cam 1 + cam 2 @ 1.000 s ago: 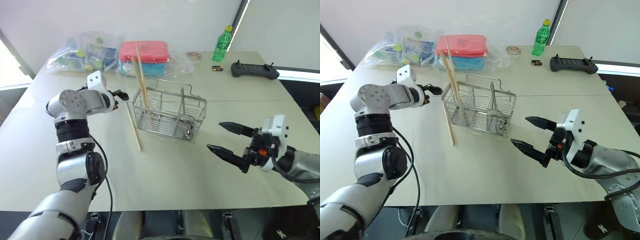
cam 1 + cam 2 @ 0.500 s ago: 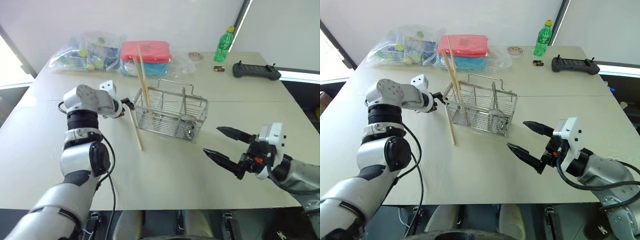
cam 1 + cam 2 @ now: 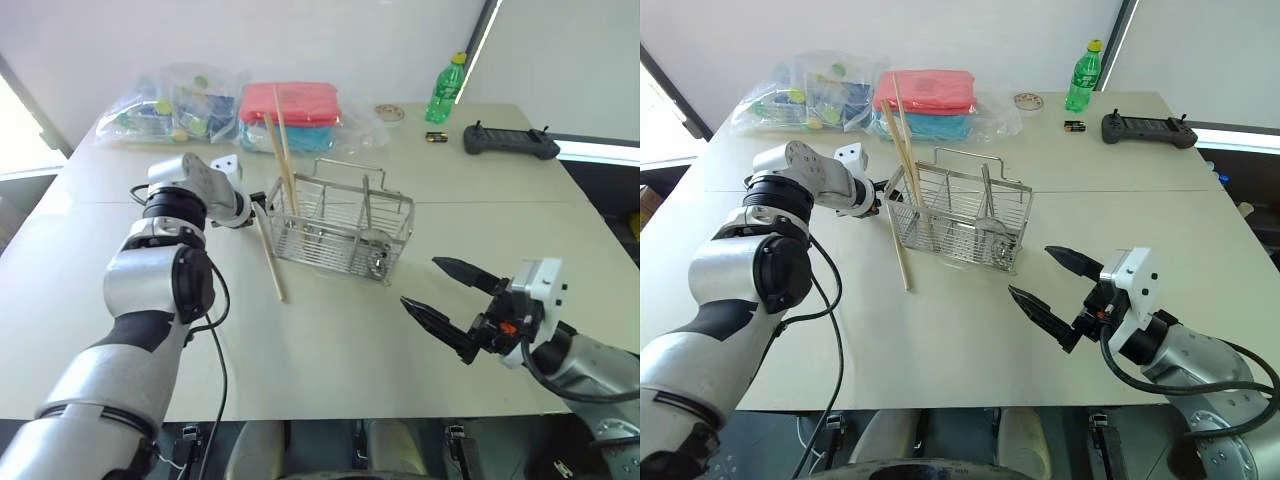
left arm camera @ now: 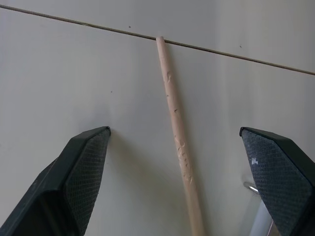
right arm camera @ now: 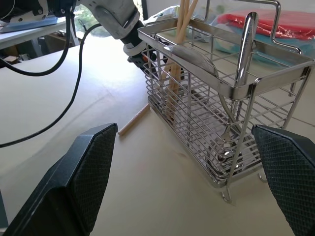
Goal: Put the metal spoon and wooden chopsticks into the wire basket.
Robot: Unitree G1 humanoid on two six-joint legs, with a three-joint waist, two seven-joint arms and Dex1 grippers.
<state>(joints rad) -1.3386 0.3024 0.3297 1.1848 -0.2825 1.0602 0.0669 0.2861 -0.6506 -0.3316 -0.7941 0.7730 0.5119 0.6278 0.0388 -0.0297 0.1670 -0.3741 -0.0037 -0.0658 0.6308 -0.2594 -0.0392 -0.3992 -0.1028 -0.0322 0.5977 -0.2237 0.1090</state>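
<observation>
The wire basket [image 3: 340,232] stands mid-table. Two wooden chopsticks [image 3: 281,150] lean upright in its left compartment. The metal spoon [image 5: 244,48] stands in another compartment, bowl up. A third chopstick [image 3: 269,258] lies flat on the table beside the basket's left end. My left gripper [image 3: 258,208] hangs over that stick's far end. In the left wrist view the stick [image 4: 178,142] runs between its open fingers [image 4: 78,172], untouched. My right gripper [image 3: 420,283] hovers open and empty to the right of the basket, near the front.
Clear plastic bags [image 3: 170,100] and a red and blue stack [image 3: 290,105] lie at the back of the table. A green bottle [image 3: 445,88], a battery [image 3: 435,137], a small round dish [image 3: 388,112] and a black controller [image 3: 510,140] sit at the back right.
My left arm has bent and its gripper has come right and down to the loose chopstick's far end. My right gripper has drawn slightly back toward me.
</observation>
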